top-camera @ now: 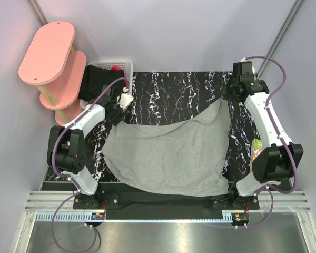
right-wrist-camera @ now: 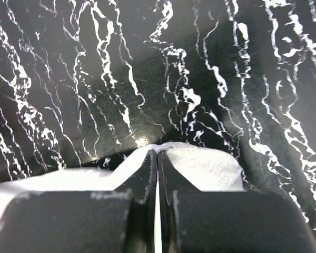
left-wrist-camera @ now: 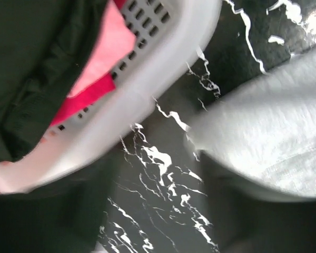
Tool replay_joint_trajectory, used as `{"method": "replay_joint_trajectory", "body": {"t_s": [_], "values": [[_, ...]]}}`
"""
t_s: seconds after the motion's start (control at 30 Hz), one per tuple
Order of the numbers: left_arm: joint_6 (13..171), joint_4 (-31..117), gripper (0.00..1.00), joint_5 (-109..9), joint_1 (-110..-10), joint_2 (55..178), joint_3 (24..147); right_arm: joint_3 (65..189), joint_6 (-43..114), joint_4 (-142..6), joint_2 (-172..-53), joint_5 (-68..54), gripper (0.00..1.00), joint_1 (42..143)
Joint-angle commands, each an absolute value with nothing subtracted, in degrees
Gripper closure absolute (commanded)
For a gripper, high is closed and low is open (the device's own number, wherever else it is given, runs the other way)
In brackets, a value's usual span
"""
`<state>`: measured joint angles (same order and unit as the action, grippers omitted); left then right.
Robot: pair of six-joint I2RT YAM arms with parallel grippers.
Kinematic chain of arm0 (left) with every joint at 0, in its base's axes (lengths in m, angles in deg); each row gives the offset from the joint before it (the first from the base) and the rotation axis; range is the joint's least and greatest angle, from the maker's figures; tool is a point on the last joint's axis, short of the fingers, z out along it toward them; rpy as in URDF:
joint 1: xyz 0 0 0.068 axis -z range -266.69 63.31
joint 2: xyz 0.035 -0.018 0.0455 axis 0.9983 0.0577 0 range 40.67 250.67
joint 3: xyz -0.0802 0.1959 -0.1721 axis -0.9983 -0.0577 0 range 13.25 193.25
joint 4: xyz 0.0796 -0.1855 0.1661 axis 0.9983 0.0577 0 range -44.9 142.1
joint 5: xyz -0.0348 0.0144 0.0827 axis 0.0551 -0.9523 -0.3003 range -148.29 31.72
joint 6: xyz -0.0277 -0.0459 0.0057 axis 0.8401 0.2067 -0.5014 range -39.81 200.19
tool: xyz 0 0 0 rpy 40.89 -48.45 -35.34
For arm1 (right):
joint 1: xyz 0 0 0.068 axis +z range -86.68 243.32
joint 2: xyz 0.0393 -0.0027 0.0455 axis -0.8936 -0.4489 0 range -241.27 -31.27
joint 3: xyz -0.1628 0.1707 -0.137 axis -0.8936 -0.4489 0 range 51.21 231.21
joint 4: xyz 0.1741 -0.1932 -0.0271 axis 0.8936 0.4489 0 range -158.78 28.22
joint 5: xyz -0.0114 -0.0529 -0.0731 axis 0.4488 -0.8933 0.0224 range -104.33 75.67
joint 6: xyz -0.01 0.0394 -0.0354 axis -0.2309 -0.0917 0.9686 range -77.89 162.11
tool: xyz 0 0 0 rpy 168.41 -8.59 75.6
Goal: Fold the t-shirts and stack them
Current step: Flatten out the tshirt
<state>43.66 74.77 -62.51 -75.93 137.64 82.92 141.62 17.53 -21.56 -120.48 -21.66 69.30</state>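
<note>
Two corners matter here. How would you finish the spread?

My right jaws are clamped on the far right corner of the grey t-shirt [top-camera: 168, 155]; I'd draw that far edge level and taut before folding. The left jaws sit by the far left corner. They're apart, though my wrist view is blurred.

And the shirt?

Lying on the tabletop [top-camera: 174, 89], light grey, soft, rumpled along the near hem. A black garment [top-camera: 97, 79] and magenta cloth [top-camera: 115, 68] wait in the basket [top-camera: 127, 64].

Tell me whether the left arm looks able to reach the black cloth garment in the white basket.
Probably yes: the left hand sits right beside the white lattice plastic basket, and the black cloth garment lies exposed on top.
</note>
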Motion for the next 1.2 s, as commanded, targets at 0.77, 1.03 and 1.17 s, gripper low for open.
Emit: {"method": "replay_joint_trajectory", "body": {"t_s": [0.77, 1.03, 1.17], "values": [[53.6, 74.8, 0.41, -54.9, -73.9, 132.0, 72.0, 138.9, 15.7, -26.4, -118.5, -15.6, 1.0, 69.2], [54.7, 75.7, 0.66, -53.6, -73.9, 136.0, 74.3, 138.7, 15.7, -26.4, -118.3, -15.8, 1.0, 69.2], [55.0, 75.9, 0.73, -53.4, -73.8, 137.8, 75.4, 138.7, 15.7, -26.5, -118.4, -15.7, 1.0, 69.1]]}}
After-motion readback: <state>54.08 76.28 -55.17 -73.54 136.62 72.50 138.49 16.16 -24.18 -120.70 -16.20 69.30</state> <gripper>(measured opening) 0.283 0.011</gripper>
